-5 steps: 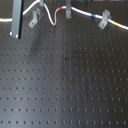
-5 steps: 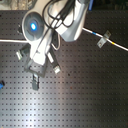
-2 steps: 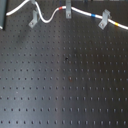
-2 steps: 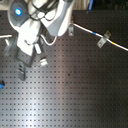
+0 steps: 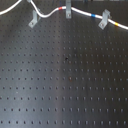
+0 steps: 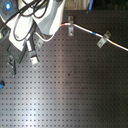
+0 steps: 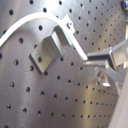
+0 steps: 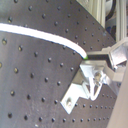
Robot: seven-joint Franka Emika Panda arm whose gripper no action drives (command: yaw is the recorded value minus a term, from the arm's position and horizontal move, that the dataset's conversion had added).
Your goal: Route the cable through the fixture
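While the white robot arm (image 6: 42, 22) fills the 10 o'clock corner of the second exterior view, the black board with rows of small holes (image 6: 75, 90) lies bare under it. Thick black wires loop around the arm. Grey parts of the gripper show at about 9 o'clock in the second exterior view, below the arm.

In the first exterior view, the cable (image 5: 50, 15) runs along the 12 o'clock edge of the board (image 5: 65, 85). Going from left to right, it comes in white at 11 o'clock, passes a grey metal clip (image 5: 34, 19), shows a red band near a second clip (image 5: 67, 11), then a blue band beside a third clip (image 5: 103, 20), then a yellow band at 1 o'clock. In the second exterior view the same cable (image 6: 87, 32) slopes from 12 o'clock down to 3 o'clock, past two of the clips (image 6: 103, 39).

In the first wrist view, the white cable (image 7: 30, 22) bends over a grey clip (image 7: 50, 47) and ends at the gripper (image 7: 92, 59). The metal fingers (image 7: 112, 55) look pinched together on the cable. In the second wrist view, the cable (image 8: 40, 35) runs straight to the fingers (image 8: 107, 55), which look closed on its end, just above a clip (image 8: 82, 90)
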